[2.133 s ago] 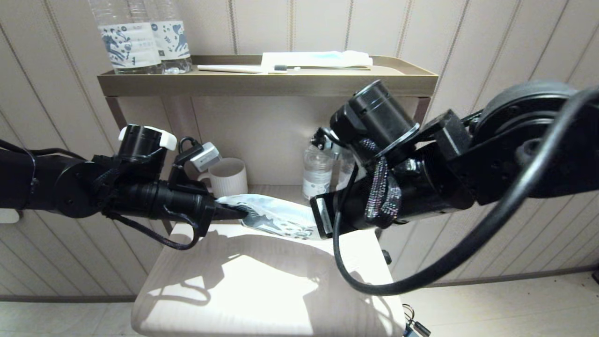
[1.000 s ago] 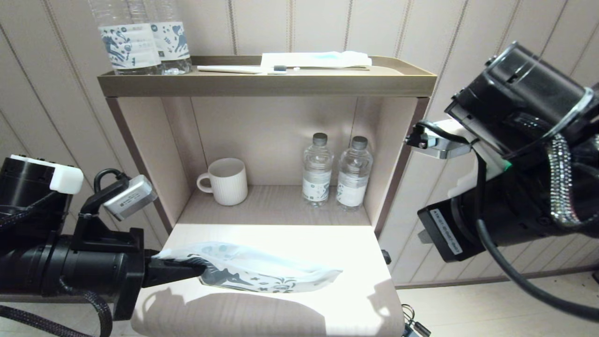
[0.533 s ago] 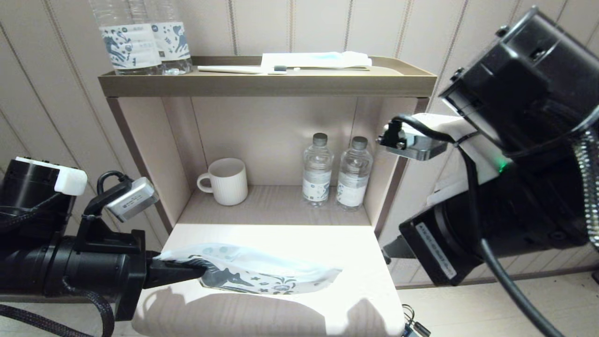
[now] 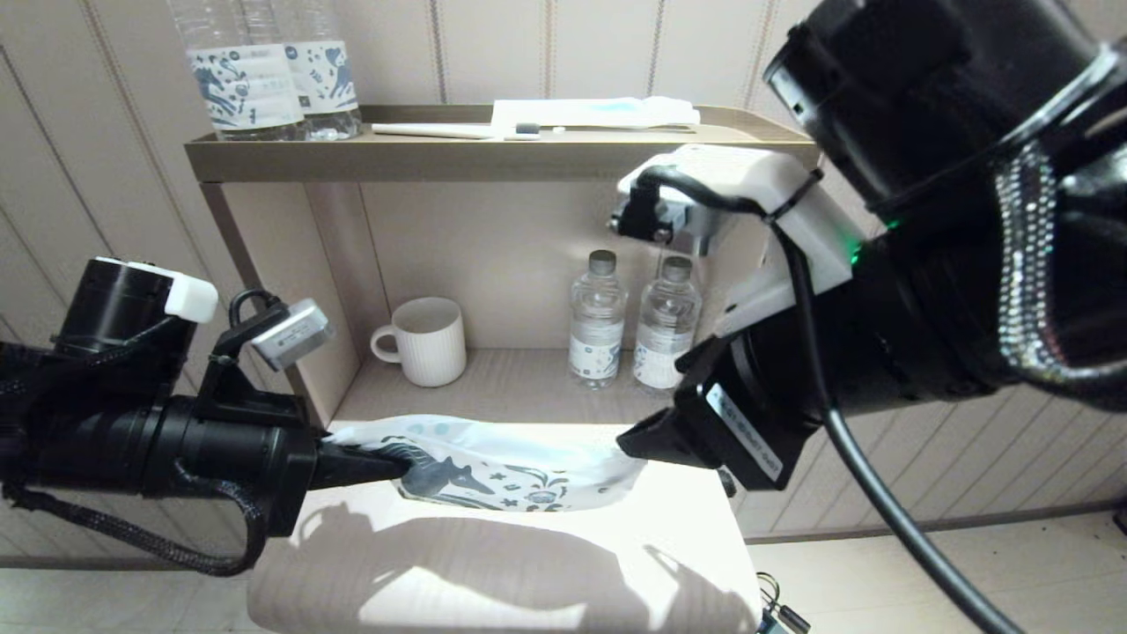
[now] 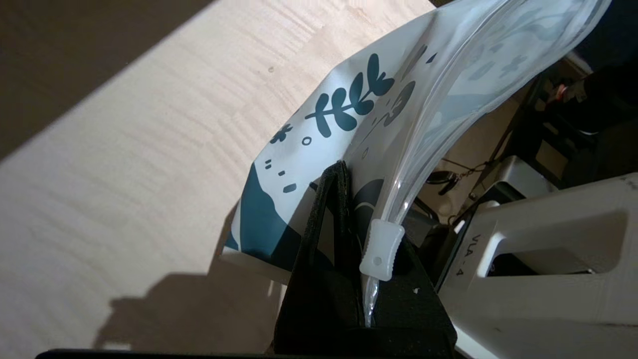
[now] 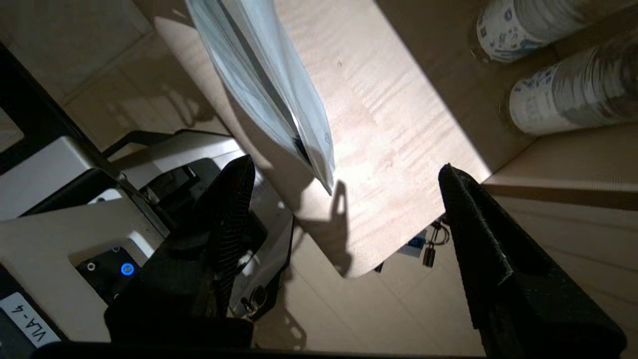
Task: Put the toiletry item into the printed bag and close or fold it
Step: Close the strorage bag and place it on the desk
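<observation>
While the left gripper [image 4: 387, 460] comes in from nine o'clock, its fingers [image 5: 329, 219] are clamped tight on the zip end of the printed bag [image 4: 511, 471], which hangs level just above the tabletop [image 4: 528, 572]. At three o'clock, the right gripper [image 6: 344, 199] sits just off the bag's free end, fingers [image 6: 473, 219] spread wide and holding nothing. A mug [image 4: 427, 339] and two bottles [image 4: 629, 317] stand on the shelf at twelve o'clock.

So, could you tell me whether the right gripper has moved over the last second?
Yes. The right gripper has swung in from beside the shelf unit to the printed bag's free end.
</observation>
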### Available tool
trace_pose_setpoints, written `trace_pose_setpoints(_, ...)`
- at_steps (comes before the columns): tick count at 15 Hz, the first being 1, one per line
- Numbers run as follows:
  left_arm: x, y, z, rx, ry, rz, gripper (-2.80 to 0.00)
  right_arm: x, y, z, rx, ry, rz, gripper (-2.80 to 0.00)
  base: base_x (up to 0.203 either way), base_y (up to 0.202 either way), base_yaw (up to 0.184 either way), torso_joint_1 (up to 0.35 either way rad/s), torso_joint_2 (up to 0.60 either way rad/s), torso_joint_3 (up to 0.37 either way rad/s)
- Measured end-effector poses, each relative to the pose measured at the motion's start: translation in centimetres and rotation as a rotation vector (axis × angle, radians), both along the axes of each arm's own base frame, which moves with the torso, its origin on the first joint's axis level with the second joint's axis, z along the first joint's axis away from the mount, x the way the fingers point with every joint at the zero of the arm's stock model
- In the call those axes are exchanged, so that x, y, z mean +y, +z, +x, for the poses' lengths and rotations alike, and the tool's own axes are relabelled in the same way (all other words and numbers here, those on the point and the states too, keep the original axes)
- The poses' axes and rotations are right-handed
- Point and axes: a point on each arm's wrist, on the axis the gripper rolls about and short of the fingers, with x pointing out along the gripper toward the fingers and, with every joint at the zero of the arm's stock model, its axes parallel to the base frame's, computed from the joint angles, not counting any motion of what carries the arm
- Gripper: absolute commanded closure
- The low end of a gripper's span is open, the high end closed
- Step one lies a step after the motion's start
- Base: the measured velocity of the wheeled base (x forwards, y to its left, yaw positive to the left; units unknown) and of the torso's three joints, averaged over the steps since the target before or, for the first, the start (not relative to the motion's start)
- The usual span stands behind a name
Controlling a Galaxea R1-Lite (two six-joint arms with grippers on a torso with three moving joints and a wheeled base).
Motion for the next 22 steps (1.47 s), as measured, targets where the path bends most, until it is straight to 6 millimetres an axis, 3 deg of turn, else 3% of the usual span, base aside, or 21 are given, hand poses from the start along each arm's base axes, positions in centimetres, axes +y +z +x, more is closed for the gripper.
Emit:
trace_pose_setpoints(4,-1.4,-0.7,1.2,0.033,-0.084,-0.030,0.00,0.8,-0.2,0.1,0.015,0.074,0.028,-2.80,0.000,0.000,0.000,0.000,0.00,0.000)
trace_pose_setpoints(7,-3.1,0.0,2.0,0.011,-0.125,-0.033,0.00,2.2,-0.5,0.9,-0.017,0.217,0.096,-2.80,0.000,0.000,0.000,0.000,0.00,0.000)
trace_pose_setpoints(11,-4.7,0.8,3.1,0.013,-0.142,-0.051,0.00,4.3,-2.5,3.1,0.006,0.399,0.218,-2.80,0.000,0.000,0.000,0.000,0.00,0.000)
trace_pose_setpoints(16,-6.4,0.4,3.4,0.026,-0.146,-0.020,0.00,4.9,-5.3,5.6,-0.030,0.451,0.311,-2.80,0.000,0.000,0.000,0.000,0.00,0.000)
trace_pose_setpoints(22,-6.9,0.1,3.3,0.039,-0.164,-0.014,0.00,5.0,-5.9,6.9,-0.058,0.446,0.300,-2.80,0.000,0.000,0.000,0.000,0.00,0.000)
